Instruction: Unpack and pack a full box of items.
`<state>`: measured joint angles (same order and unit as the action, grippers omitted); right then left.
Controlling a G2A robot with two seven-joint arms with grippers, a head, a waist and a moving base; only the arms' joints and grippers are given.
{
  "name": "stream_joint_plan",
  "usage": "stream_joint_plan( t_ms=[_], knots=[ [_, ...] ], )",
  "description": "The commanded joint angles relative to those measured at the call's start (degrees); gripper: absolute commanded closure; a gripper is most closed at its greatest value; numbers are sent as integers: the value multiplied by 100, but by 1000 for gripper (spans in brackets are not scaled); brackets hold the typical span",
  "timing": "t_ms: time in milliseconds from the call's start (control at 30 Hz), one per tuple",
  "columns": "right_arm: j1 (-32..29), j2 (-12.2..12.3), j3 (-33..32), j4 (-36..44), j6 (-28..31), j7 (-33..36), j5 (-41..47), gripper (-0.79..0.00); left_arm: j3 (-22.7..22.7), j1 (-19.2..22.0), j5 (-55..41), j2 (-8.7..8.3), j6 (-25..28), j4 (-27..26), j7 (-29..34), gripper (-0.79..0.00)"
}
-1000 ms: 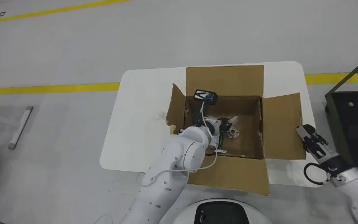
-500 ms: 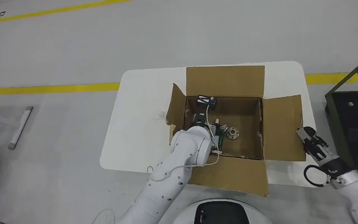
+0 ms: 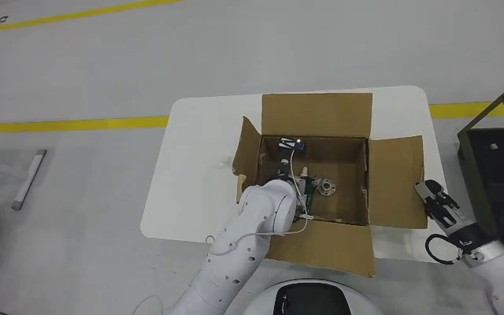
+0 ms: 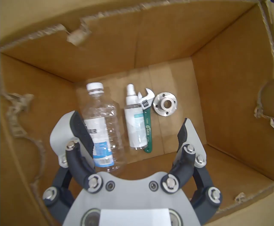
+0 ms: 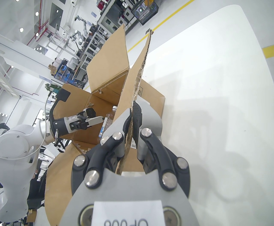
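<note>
Left wrist view | box [image 4: 224,96] holds bottle [image 4: 100,124], spray [image 4: 133,119], wrench [image 4: 146,122], flange [image 4: 164,104] | left gripper [image 4: 129,119] wide (right gripper [image 5: 133,109] pinches flap [image 5: 139,64])

A white table [image 3: 197,157] with rounded corners is set on a pale grey floor [image 3: 94,63]. A yellow line [image 3: 79,124] is painted across the floor and is hidden where the table stands. A second yellow stripe [image 3: 79,14], slanted, is seen at the far left of the top view. A short grey bar [image 3: 28,179] is laid on the floor, well apart from the table on its left. A dark green unit [image 3: 482,161] is cut off at the right edge, near the table. In the right wrist view, shelving racks [image 5: 85,53], blue bins [image 5: 64,71] and a lit screen [image 5: 145,9] are seen far behind.
</note>
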<state>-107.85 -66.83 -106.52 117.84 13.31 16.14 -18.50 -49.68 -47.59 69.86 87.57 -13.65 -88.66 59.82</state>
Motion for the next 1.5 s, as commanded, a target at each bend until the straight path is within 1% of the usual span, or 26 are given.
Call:
stream_joint_plan(
  t_ms=[0, 67, 167, 300, 333, 367, 400, 433, 467, 533, 600, 633, 667, 700, 733, 867, 900, 967, 1000, 1067, 1100, 1133, 1233, 1367, 1467],
  knots=[
    [12, -2, 2, -16, 8, 3, -2, 0, 61, 52, 288, 0, 49, 91, 62, -785],
    [21, -3, 2, -24, 13, 3, -8, 0, 138, 117, 531, 16, -41, 238, 283, -785],
    [27, -7, 3, -38, 26, -3, -19, 0, 286, 281, 1003, 72, -367, 492, 598, -785],
    [24, -11, 3, -48, 36, 3, -33, 0, 310, 415, 891, 154, -547, 740, 910, -785],
    [23, -12, 3, -51, 39, 2, -35, 0, 307, 458, 850, 178, -610, 826, 989, -757],
    [23, -13, 4, -53, 41, 1, -36, 0, 327, 515, 922, 196, -665, 945, 1058, -585],
    [23, -14, 6, -55, 41, 6, -47, 0, 342, 554, 929, 221, -739, 1018, 1097, -514],
    [26, -15, 11, -55, 47, 10, -51, 0, 346, 585, 877, 245, -774, 1083, 1133, -502],
    [29, -16, 13, -60, 51, 11, -53, 0, 362, 625, 884, 265, -779, 1151, 1145, -526],
    [36, -18, 18, -67, 54, 11, -56, 0, 382, 674, 876, 302, -803, 1268, 1139, -496],
    [43, -19, 21, -68, 48, 20, -70, 0, 419, 734, 957, 334, -821, 1413, 1177, -502],
    [46, -19, 23, -67, 54, 27, -84, 0, 438, 756, 997, 351, -844, 1470, 1179, -459],
    [51, -19, 26, -72, 58, 29, -92, 0, 450, 772, 1018, 369, -863, 1528, 1178, -468],
    [56, -21, 30, -78, 59, 28, -96, 0, 456, 783, 1012, 386, -871, 1574, 1163, -505],
    [62, -21, 36, -84, 59, 29, -103, 0, 455, 790, 995, 402, -875, 1624, 1148, -517],
    [94, -24, 59, -99, 51, 46, -108, 0, 481, 834, 1031, 465, -928, 1853, 1215, -474],
    [101, -25, 61, -105, 54, 43, -103, 0, 488, 848, 1042, 481, -938, 1881, 1218, -483],
    [117, -26, 65, -114, 47, 56, -94, 0, 498, 867, 1070, 510, -943, 1932, 1226, -545],
    [125, -26, 63, -116, 44, 62, -92, 0, 502, 873, 1077, 524, -945, 1946, 1229, -554],
    [140, -27, 60, -120, 38, 74, -89, 0, 503, 885, 1098, 549, -938, 1981, 1242, -542],
    [151, -27, 57, -122, 34, 82, -87, 0, 499, 889, 1106, 561, -937, 1994, 1242, -560],
    [161, -26, 55, -124, 32, 88, -88, 0, 497, 894, 1128, 571, -936, 2010, 1236, -634],
    [185, -27, 56, -131, 27, 99, -93, 0, 509, 895, 1193, 606, -939, 2092, 1254, -677],
    [206, -28, 62, -134, 25, 118, -93, 0, 501, 900, 1224, 654, -933, 2188, 1265, -665],
    [214, -30, 69, -139, 16, 135, -96, 0, 488, 914, 1270, 685, -923, 2260, 1271, -677]
  ],
)
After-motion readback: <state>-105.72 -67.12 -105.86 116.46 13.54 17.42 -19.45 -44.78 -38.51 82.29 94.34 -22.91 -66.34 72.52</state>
